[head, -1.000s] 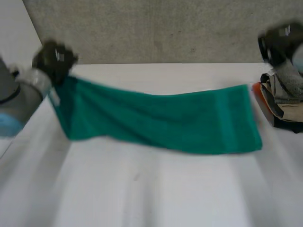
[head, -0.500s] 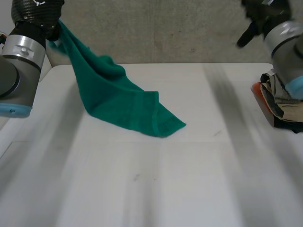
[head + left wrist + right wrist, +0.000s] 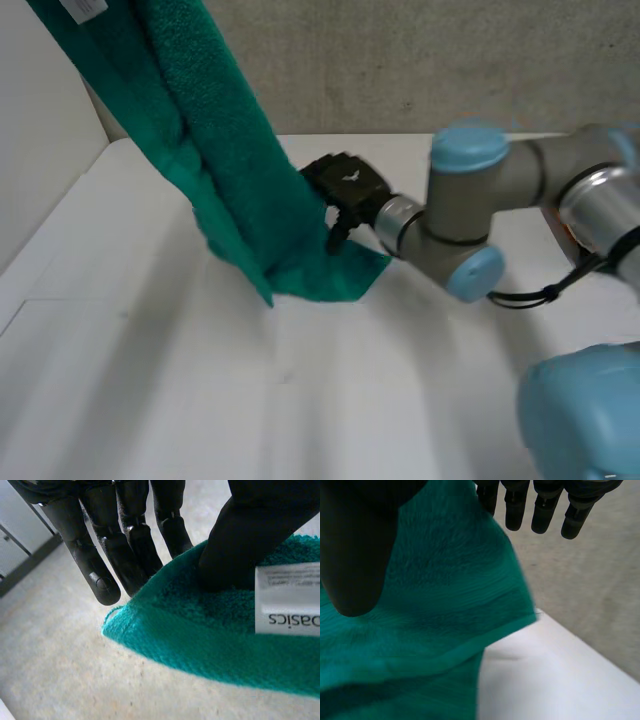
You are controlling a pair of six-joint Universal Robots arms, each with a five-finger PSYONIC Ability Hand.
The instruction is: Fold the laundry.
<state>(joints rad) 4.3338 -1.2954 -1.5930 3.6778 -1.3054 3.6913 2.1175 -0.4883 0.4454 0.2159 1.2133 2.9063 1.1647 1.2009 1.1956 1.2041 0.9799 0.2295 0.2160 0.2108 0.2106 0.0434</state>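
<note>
My left hand (image 3: 250,535) is closed on the green towel (image 3: 235,180): in the left wrist view the thumb presses down on the cloth near its edge, just beside the white label (image 3: 287,600), and the fingers (image 3: 97,565) are behind the same edge, so the cloth is pinched between them. In the head view the towel hangs from high up at my left side, above the white table (image 3: 300,400). It falls in a long, thick fold in front of the grey wall (image 3: 450,60). Only its lower end lies on the table, near the middle, where it spreads a little flat toward my right side. My right arm (image 3: 470,215) reaches across the table toward the towel, and my right hand (image 3: 345,185) is just beside the hanging part, close above the end that lies on the table. In the right wrist view this hand is released. Its fingers (image 3: 540,510) are straight and stand apart from the thumb (image 3: 355,555). A corner of the towel with its stitched border is between the thumb and the fingers, but they do not close on it. Beyond this corner I see the bare table.
</note>
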